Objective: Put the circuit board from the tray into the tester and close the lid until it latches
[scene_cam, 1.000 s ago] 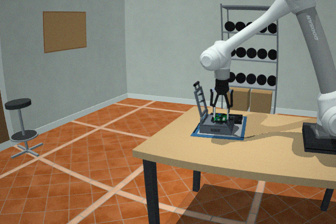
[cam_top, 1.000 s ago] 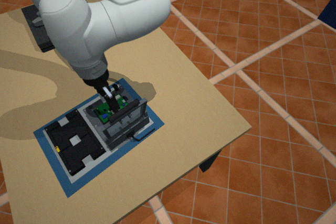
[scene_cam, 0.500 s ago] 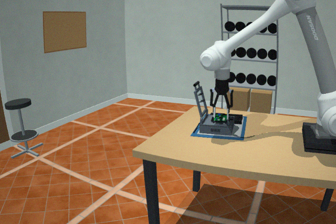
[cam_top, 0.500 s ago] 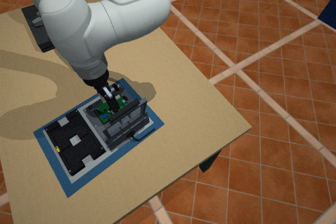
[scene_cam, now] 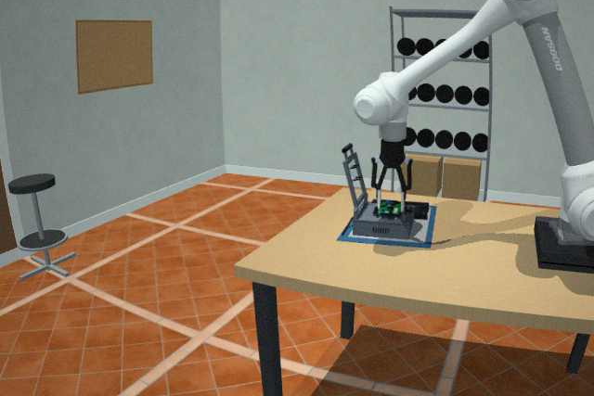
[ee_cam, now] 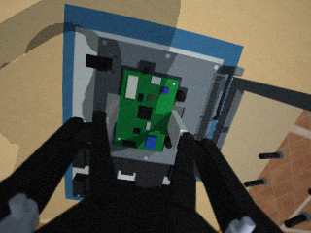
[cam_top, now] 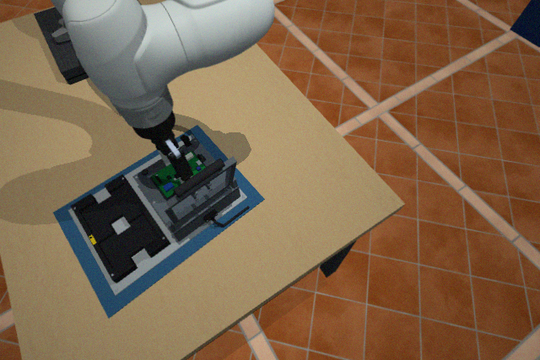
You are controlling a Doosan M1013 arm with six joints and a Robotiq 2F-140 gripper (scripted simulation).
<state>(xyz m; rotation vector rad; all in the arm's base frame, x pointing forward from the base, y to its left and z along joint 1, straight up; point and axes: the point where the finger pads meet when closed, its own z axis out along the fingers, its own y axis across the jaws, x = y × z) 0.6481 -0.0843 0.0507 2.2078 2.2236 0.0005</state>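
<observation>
now you have the arm (scene_cam: pixel 460 42) reaching down over the tester (scene_cam: pixel 383 224) on the blue mat (cam_top: pixel 109 299), beside the black tray (cam_top: pixel 117 225) with both its pockets bare. the tester's lid (scene_cam: pixel 354 181) stands upright. your gripper (ee_cam: pixel 141 133) is half spread and pinching the green board (ee_cam: pixel 146 112) by its long edges, just above the tester's plate, white connector (ee_cam: pixel 131 87) pointing away from the wrist camera.
</observation>
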